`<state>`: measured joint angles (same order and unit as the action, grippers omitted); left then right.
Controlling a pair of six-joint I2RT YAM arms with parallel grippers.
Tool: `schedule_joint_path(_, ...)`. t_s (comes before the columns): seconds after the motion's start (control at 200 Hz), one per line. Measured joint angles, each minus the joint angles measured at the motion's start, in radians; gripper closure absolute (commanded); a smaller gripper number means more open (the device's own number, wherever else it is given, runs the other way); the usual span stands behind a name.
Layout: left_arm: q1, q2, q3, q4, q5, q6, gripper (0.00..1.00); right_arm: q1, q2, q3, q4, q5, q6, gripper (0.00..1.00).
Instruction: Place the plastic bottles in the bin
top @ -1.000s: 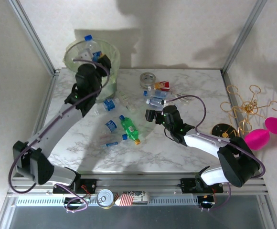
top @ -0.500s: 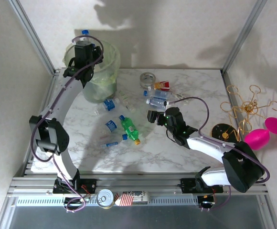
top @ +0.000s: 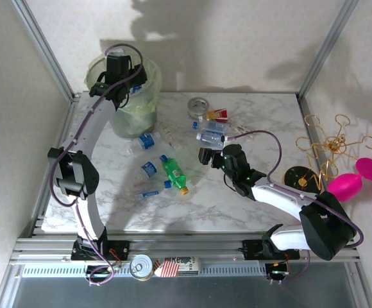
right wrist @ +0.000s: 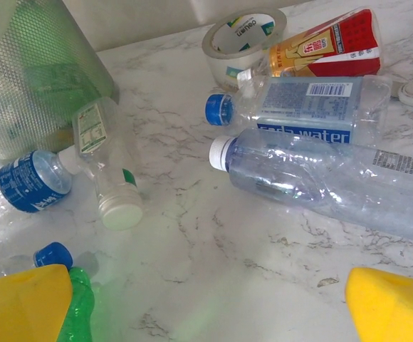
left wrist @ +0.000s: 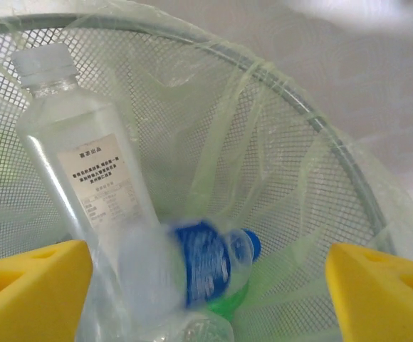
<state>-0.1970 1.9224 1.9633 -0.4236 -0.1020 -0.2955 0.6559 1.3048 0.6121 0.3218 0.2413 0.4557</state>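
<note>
My left gripper [top: 127, 77] hangs over the bin [top: 146, 90], its yellow pads [left wrist: 28, 285] spread wide with nothing between them. Inside the bin a white-capped bottle [left wrist: 85, 164] leans on the mesh wall. Beside it a blue-labelled bottle [left wrist: 208, 262] is too blurred for me to read, and something green under it is mostly hidden by the bottles. From above, my arm covers much of the bin's mouth. The right gripper [top: 204, 156] sits well right of the bin, low over the table [top: 237, 205], released and empty. Its wrist view cuts the bin off at the top left. Just beside the bin's foot lies a blue-wrapped bottle [right wrist: 28, 182]. A green bottle [right wrist: 75, 313] is half hidden behind a pad. Farther from the bin lie a crushed bottle [right wrist: 320, 178], a red package [right wrist: 327, 46] and the tape roll [right wrist: 246, 32].
</note>
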Motion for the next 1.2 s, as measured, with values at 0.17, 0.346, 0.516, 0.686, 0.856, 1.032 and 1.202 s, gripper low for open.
schedule_joint_path(0.17,-0.028,-0.113,-0.088,0.038,0.003,0.0,0.0,-0.014,0.011,0.003,-0.025,0.014,-0.023,0.01)
schedule_joint_path(0.346,-0.132,-0.351,-0.306,0.18,0.003,0.0,0.0,-0.043,0.084,0.063,-0.09,0.032,-0.066,0.01)
schedule_joint_path(0.516,-0.275,-0.55,-0.591,0.389,-0.012,-0.013,0.0,-0.092,0.139,0.142,-0.135,0.032,-0.102,0.01)
schedule_joint_path(0.686,-0.391,-0.645,-0.921,0.639,-0.034,-0.058,0.0,-0.146,0.195,0.212,-0.163,-0.011,-0.155,0.01)
schedule_joint_path(0.856,-0.436,-0.65,-1.131,0.819,-0.06,-0.125,0.0,-0.186,0.317,0.338,-0.192,-0.068,-0.238,0.01)
schedule_joint_path(1.032,-0.46,-0.652,-1.241,0.96,-0.075,-0.202,0.0,-0.24,0.448,0.447,-0.226,-0.123,-0.325,0.01)
schedule_joint_path(1.202,-0.463,-0.667,-1.36,1.013,-0.091,-0.286,0.0,-0.293,0.546,0.519,-0.282,-0.177,-0.395,0.01)
